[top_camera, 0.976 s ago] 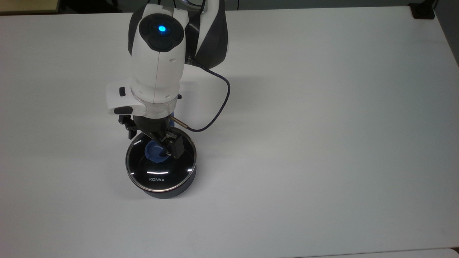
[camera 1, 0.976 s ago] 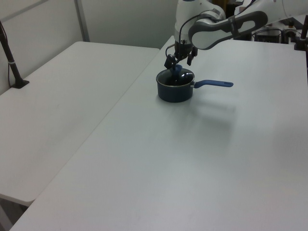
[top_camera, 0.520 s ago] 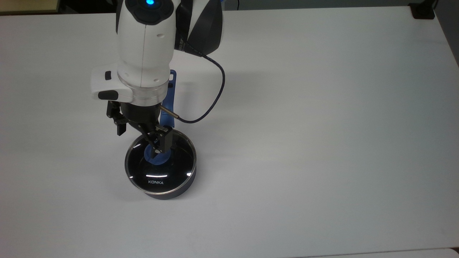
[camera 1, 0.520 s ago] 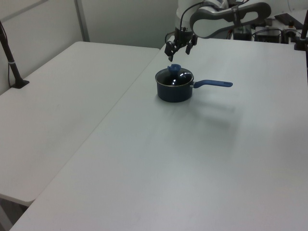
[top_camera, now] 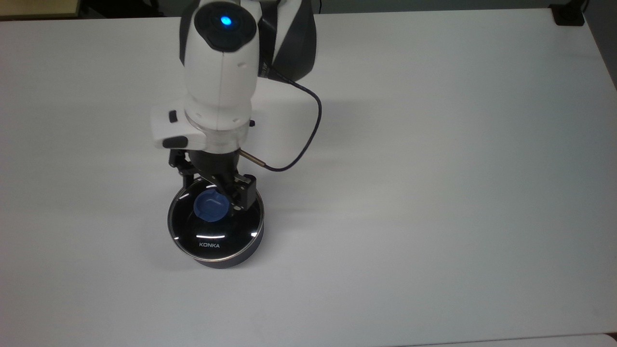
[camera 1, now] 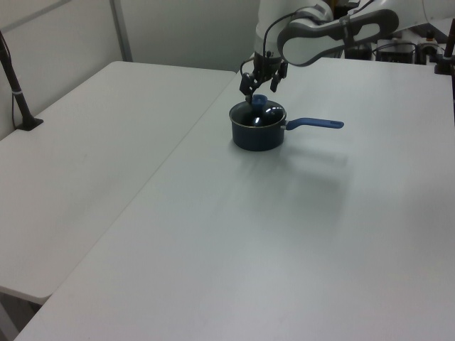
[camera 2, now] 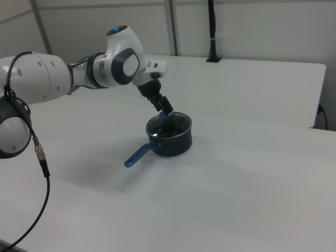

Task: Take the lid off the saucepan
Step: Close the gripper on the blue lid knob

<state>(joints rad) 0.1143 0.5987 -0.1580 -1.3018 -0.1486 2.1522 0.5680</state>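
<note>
While the gripper [top_camera: 222, 193] hangs over the far part of the lid [top_camera: 215, 222], its fingers are spread apart and they pinch nothing. In the top view one finger [top_camera: 242, 195] stands just at the right of the blue knob [top_camera: 210, 207], and the other one [top_camera: 183, 168] is over the far left edge of the lid. In the left view the gripper [camera 1: 259, 77] is just above the knob [camera 1: 259, 101]; I cannot tell if a finger touches it. The lid sits closed on the saucepan [top_camera: 221, 258], with the word "KONKA" on its near side in the top view. The saucepan [camera 1: 257, 128] stands on the white table [top_camera: 434, 168]. Its blue handle [camera 1: 313, 123] points to the left view's right. In the right view the handle [camera 2: 139, 154] points to the right view's near left. A dark cable [top_camera: 303, 140] curves from the wrist of the arm [top_camera: 219, 72].
</note>
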